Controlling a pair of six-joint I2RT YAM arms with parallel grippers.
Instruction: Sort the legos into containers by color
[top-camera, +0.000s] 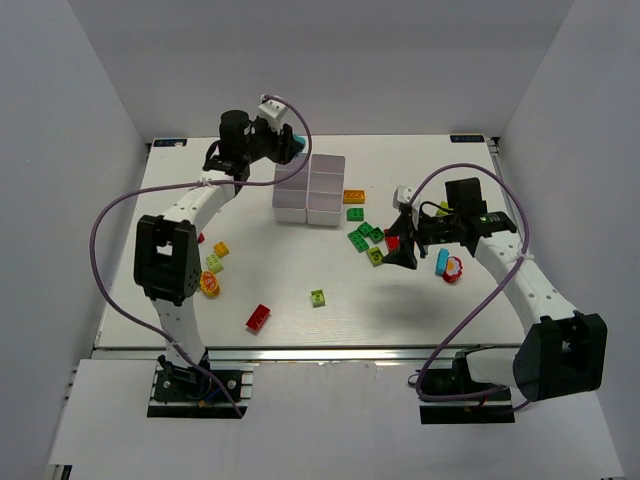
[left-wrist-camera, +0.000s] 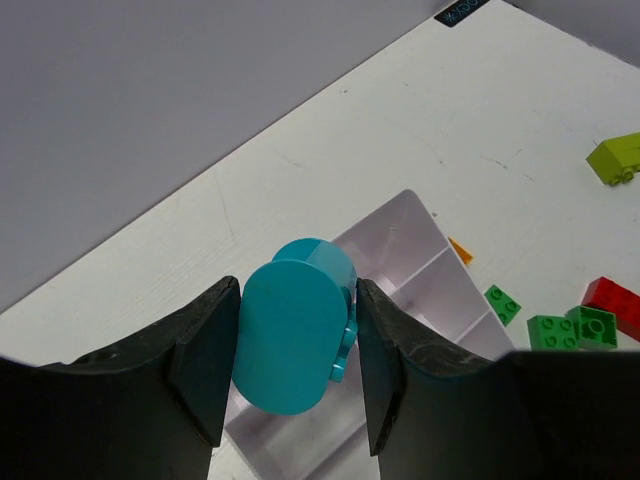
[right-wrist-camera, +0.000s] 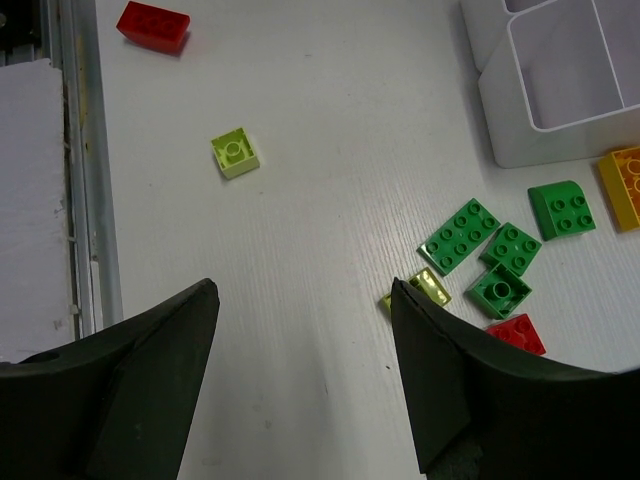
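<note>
My left gripper (left-wrist-camera: 297, 292) is shut on a light blue lego (left-wrist-camera: 295, 335), held above the far left corner of the white containers (left-wrist-camera: 420, 250). From above, that gripper (top-camera: 290, 148) sits just behind the containers (top-camera: 310, 188). My right gripper (right-wrist-camera: 305, 290) is open and holds nothing, hovering over bare table beside a cluster of green legos (right-wrist-camera: 458, 237) and a translucent lime piece (right-wrist-camera: 430, 286). In the top view it (top-camera: 400, 255) hangs right of that green cluster (top-camera: 365, 235).
Loose legos lie about: a red one (top-camera: 258, 317) and a lime one (top-camera: 318, 297) near the front, an orange one (top-camera: 353, 196) by the tray, a light blue one (top-camera: 441, 262) at the right, and yellow and lime ones (top-camera: 216, 256) at the left.
</note>
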